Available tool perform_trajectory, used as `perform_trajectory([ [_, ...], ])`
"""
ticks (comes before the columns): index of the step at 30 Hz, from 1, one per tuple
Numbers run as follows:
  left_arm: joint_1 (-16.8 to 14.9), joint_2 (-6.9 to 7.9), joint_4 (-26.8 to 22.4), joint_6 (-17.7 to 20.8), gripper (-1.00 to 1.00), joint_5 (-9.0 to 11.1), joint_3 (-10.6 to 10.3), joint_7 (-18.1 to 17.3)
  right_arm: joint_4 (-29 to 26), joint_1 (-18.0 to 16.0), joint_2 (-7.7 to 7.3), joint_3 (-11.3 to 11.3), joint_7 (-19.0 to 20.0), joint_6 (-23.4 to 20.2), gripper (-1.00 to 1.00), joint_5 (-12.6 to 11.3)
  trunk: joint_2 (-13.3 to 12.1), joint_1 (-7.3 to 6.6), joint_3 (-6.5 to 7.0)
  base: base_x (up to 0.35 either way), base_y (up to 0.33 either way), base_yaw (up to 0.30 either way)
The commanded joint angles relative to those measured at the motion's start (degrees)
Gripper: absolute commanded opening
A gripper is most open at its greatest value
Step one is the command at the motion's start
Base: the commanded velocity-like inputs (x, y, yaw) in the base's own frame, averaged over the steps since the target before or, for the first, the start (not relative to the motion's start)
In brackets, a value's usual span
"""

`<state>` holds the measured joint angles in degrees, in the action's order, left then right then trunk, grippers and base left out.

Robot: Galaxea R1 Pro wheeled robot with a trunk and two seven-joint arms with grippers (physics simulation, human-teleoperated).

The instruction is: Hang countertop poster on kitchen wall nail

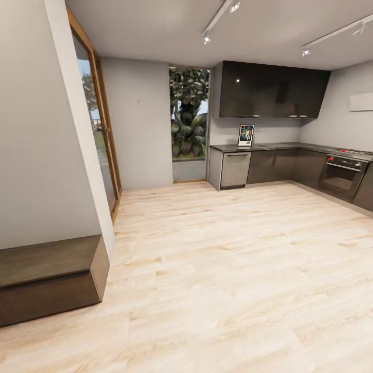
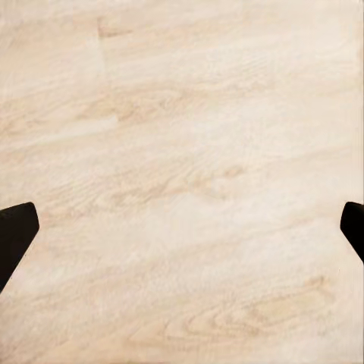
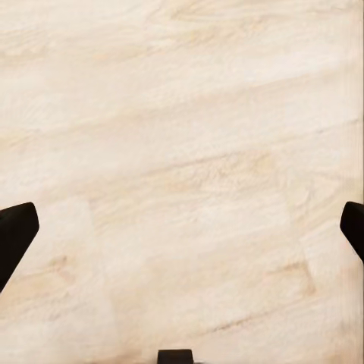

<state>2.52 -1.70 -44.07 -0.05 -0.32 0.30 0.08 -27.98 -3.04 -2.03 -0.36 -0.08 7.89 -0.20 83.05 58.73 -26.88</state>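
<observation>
Both grippers hang over pale wood floor (image 1: pixel 233 269) with nothing between their dark fingers: the left gripper (image 2: pixel 182 227) and the right gripper (image 3: pixel 182 227) are each spread wide, one fingertip (image 2: pixel 15 235) at each side edge of its wrist view, touching nothing. In the head view the poster (image 1: pixel 246 135) stands upright at about 1 o'clock, far across the room, on the countertop (image 1: pixel 290 146) against the wall under dark upper cabinets (image 1: pixel 272 90). An oven (image 1: pixel 342 176) sits at 2 o'clock, a window (image 1: pixel 189 116) at 12, and a dark bench (image 1: pixel 49 277) at 8.

poster (image 1: pixel 246 134) upright on kitchen countertop (image 1: pixel 280 146), seemingly wall-leaning
</observation>
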Motion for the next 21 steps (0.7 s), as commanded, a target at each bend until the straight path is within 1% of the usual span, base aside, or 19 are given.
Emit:
perform_trajectory([
  [1, 0.0, 0.15, -0.4, 0.0, 1.00, 0.0, 0.2, 0.0, -0.2, 0.0, -0.15, 0.0, 0.0, 0.2, 1.00, 0.0, 0.0, 0.00, -0.05, 0.000, 0.000, 0.000],
  [5, 0.0, 0.83, -0.4, 0.0, 1.00, 0.1, 0.3, 0.0, -0.5, 0.0, -0.34, 0.0, 0.0, 0.2, 1.00, 0.0, 0.0, 0.00, -0.05, 0.000, 0.000, 0.000],
  [6, 0.0, 1.30, -0.2, 0.0, 1.00, 0.1, 0.4, 0.1, -0.5, 0.1, -0.40, 0.2, -0.1, 0.3, 1.00, 0.2, 0.0, 0.00, -0.05, 0.000, 0.000, 0.000],
  [9, 0.0, 1.43, -0.2, 0.0, 1.00, 0.1, 0.4, 0.1, -0.5, 0.1, -0.43, 0.1, -0.1, 0.3, 1.00, 0.2, 0.0, 0.00, -0.05, 0.074, 0.000, 0.000],
  [13, 0.0, 1.53, -0.1, 0.0, 1.00, 0.1, 0.6, 0.1, -0.2, 0.2, -0.50, 0.1, -0.1, 0.3, 1.00, 0.4, 0.0, 0.00, -0.05, 0.279, -0.074, 0.000],
  [15, 0.0, 1.60, -0.1, 0.0, 1.00, 0.1, 0.6, 0.0, -0.1, 0.2, -1.15, 0.1, 0.0, 0.3, 1.00, 0.4, 0.0, 0.00, -0.05, 0.318, -0.124, 0.000],
  [21, 0.0, 1.61, -0.1, 0.0, 1.00, 0.1, 0.6, 0.0, -0.1, 0.2, -1.41, 0.2, -0.1, 0.3, 1.00, 0.4, 0.0, 0.00, -0.05, 0.320, -0.122, 0.000],
])
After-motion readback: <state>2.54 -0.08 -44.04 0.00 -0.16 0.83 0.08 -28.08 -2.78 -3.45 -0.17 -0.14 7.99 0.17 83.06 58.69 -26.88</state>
